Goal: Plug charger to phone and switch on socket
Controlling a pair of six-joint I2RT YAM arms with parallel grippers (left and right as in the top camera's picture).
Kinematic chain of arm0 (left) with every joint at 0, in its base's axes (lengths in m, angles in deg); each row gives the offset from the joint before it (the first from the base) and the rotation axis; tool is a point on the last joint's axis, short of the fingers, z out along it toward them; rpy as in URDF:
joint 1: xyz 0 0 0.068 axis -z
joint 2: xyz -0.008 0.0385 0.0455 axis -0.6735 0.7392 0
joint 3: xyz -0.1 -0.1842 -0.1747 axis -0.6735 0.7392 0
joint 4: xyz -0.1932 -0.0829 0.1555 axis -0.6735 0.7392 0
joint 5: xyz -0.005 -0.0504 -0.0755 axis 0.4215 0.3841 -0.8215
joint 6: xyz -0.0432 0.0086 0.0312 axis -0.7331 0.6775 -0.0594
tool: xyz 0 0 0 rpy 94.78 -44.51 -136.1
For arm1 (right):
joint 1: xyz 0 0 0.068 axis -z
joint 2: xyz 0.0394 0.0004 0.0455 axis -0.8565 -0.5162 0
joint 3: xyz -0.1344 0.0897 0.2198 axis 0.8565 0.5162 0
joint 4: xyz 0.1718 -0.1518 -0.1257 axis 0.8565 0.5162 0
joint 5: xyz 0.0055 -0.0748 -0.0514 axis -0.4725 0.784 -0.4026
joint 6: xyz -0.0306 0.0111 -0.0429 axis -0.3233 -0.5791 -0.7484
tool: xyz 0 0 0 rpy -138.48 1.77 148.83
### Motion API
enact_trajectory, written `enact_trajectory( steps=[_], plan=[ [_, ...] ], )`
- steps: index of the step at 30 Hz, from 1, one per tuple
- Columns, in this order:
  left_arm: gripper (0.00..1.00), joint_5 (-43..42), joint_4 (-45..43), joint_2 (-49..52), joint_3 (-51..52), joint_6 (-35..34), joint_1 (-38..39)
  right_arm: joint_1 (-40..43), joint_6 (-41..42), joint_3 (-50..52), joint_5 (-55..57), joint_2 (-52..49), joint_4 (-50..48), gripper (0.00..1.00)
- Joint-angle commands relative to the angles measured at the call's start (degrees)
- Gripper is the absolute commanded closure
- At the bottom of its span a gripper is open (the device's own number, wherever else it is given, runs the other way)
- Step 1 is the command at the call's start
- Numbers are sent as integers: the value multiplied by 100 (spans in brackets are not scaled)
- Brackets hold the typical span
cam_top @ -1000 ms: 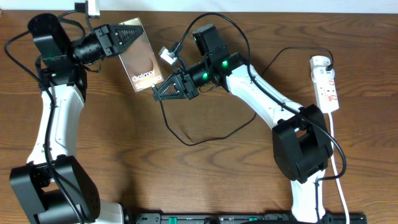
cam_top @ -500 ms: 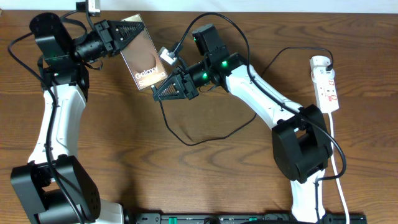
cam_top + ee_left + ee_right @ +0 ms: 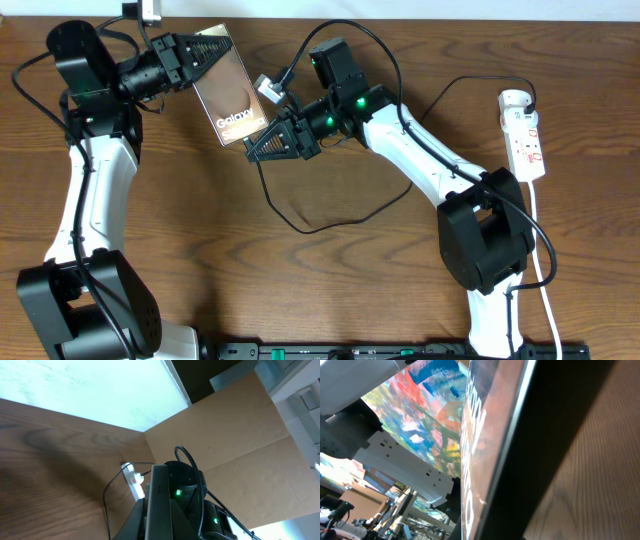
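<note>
L arm (image 3: 90, 200) rises from its base at the near-left table corner, bends by the far-left edge & turns right. The left gripper (image 3: 207, 55) is clamped on the far end of the phone (image 3: 232, 95). The phone looks lifted off the table (image 3: 330, 290) & tilted, lettered end toward the R arm (image 3: 420, 150). In the left wrist view it shows edge-on (image 3: 159, 510) btwn the fingers.

R arm goes from its near-right base up & left across mid-table, green lights lit near the wrist. The right gripper (image 3: 256, 150) points left, tips just beside the phone's lettered end. Its jaws are closed, w/ the black cable of the charger (image 3: 310, 228) running into them. The connector tip is hidden, so can't tell if it touches the phone. The right wrist view shows the phone's glossy face (image 3: 445, 435) as a narrow slanted strip, very close, w/ a colourful painted backdrop & wood beyond.

Around: the cable drops from the right gripper, loops on the table under the R forearm, then arcs over to the socket (image 3: 527, 140) at far right. The socket lies flat, well apart from both grippers, its white cord (image 3: 547, 265) running toward the near edge past the R arm's base. R forearm sits btwn phone & socket. Switch position too small to tell.
</note>
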Motion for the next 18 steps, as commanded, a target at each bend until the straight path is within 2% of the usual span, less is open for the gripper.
enact_trajectory(
  steps=[1,18],
  plan=[
    [93,-114,-55,-26,-20,81,-52,17,26,-35,-247,11,-15,99],
    [93,-118,-118,-26,-20,74,-267,2,28,-35,-216,11,-11,99]
  ],
)
